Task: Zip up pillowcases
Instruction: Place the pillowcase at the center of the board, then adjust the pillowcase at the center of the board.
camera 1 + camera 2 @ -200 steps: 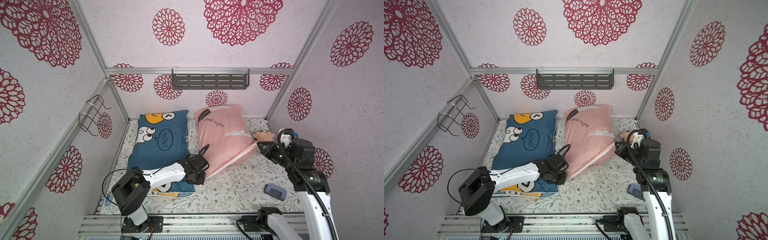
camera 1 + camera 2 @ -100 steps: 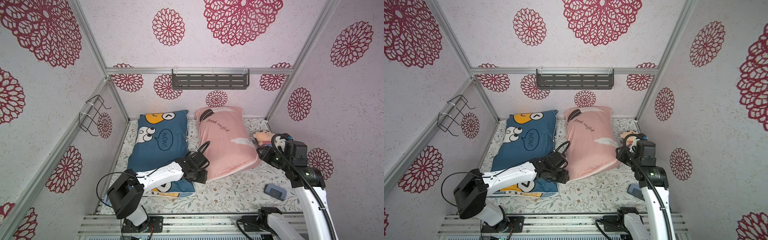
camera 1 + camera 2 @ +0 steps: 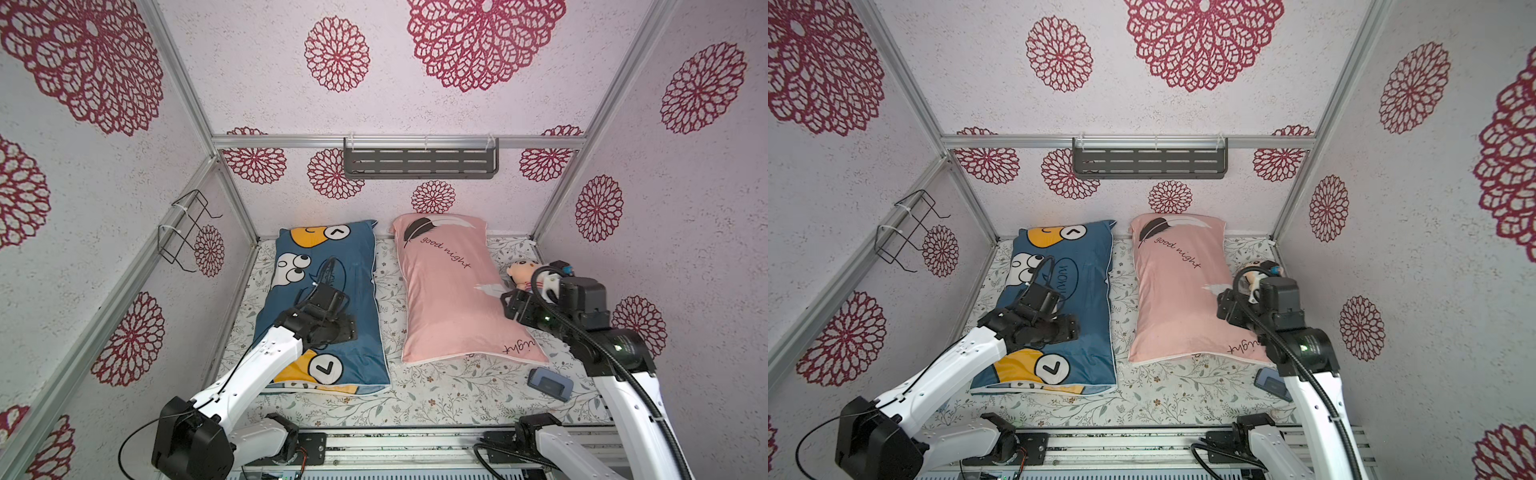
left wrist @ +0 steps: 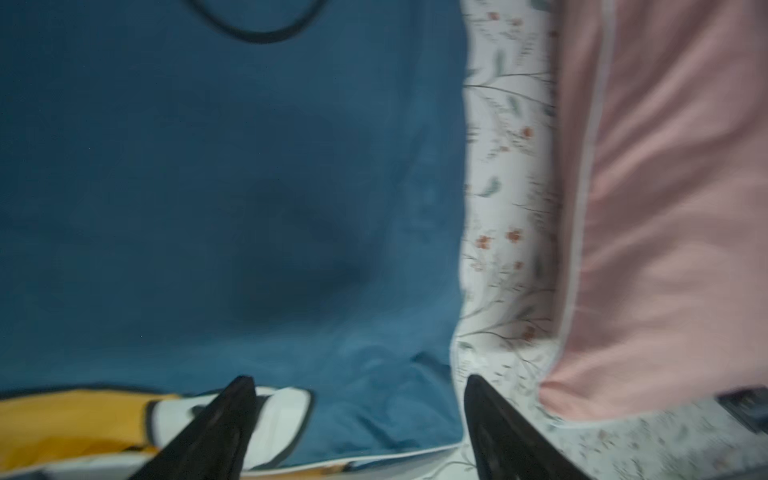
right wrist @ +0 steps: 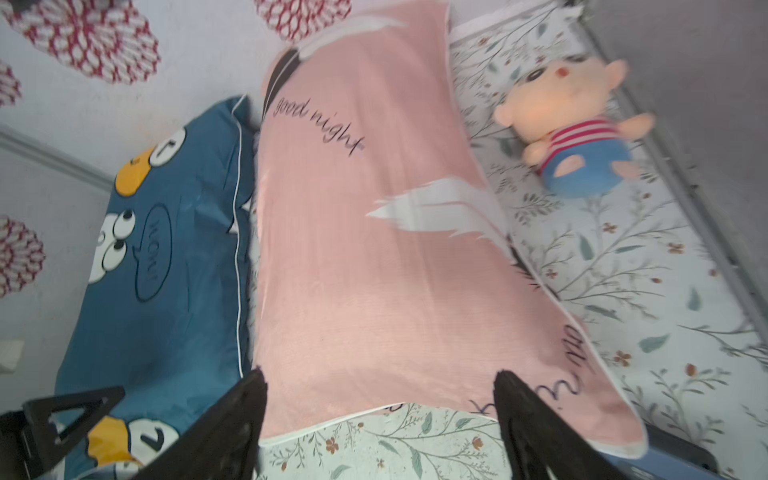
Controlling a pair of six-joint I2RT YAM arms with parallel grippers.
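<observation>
Two pillowcases lie flat side by side on the floral sheet. The blue one (image 3: 361,266) with cartoon faces is on the left, the pink "good night" one (image 3: 444,299) on the right. My left gripper (image 3: 349,328) hovers over the blue pillow's near half. In the left wrist view it (image 4: 358,379) is open, with mostly blue fabric (image 4: 208,187) below. My right gripper (image 3: 509,305) is at the pink pillow's right edge. In the right wrist view it (image 5: 379,373) is open above the pink pillow's near hem (image 5: 365,270) and holds nothing.
A plush doll (image 3: 521,274) lies against the right wall, beside the right arm. A small blue-grey device (image 3: 549,384) sits on the floral sheet (image 3: 436,399) at the near right. A grey shelf (image 3: 419,164) hangs on the back wall, a wire rack (image 3: 187,232) on the left.
Both grippers have opened and let go of the pink pillow, which went from tilted to flat and straight. The left arm pulled back over the blue pillow, and the right arm came down a little.
</observation>
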